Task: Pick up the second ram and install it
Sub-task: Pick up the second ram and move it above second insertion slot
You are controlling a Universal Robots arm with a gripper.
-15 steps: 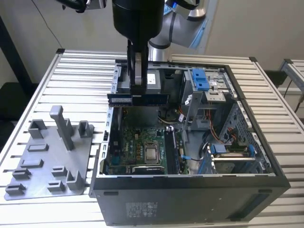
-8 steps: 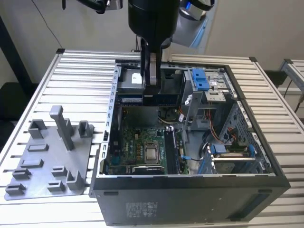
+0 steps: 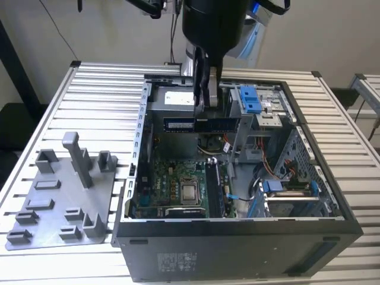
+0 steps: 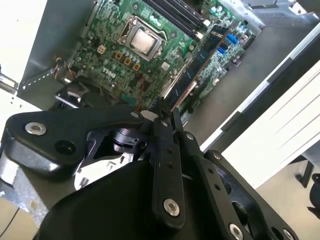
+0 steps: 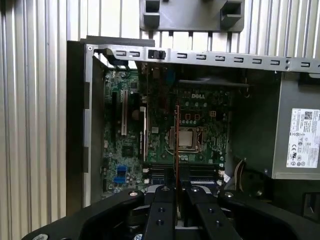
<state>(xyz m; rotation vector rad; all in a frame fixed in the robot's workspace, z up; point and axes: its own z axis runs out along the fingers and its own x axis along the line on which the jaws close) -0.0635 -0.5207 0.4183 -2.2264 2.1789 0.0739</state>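
The second ram (image 3: 178, 125) is held in the air over the open computer case (image 3: 237, 234), above the back part of the motherboard (image 3: 163, 178). Its long axis is level and runs along the exterior view's left–right. The stick is set on edge, with the pale label facing the camera on the exterior view's left half. The memory slots (image 3: 212, 189) are seen running roughly crosswise to that axis.

In the second wrist view the ram (image 4: 202, 57) is seen stretching away from the fingers over the board. In the first wrist view it (image 5: 176, 140) is seen edge-on as a thin coppery line.

The arm (image 3: 214, 24) comes straight down from above, with the wrist vertical. The gripper (image 3: 203, 108) is clamped on the ram near its mid-length, with the fingers closed on both flat faces. The same grip is seen in both wrist views (image 4: 162, 112) (image 5: 176, 189).

The upper arm is cut off by the frame edge in the exterior view. The ram's gripped section is hidden between the fingers. Whether any slot is already filled cannot be made out.

The grey holder tray (image 3: 53, 217) lies on the slatted table (image 3: 101, 95), to the exterior view's left of the case and well apart from the gripper.
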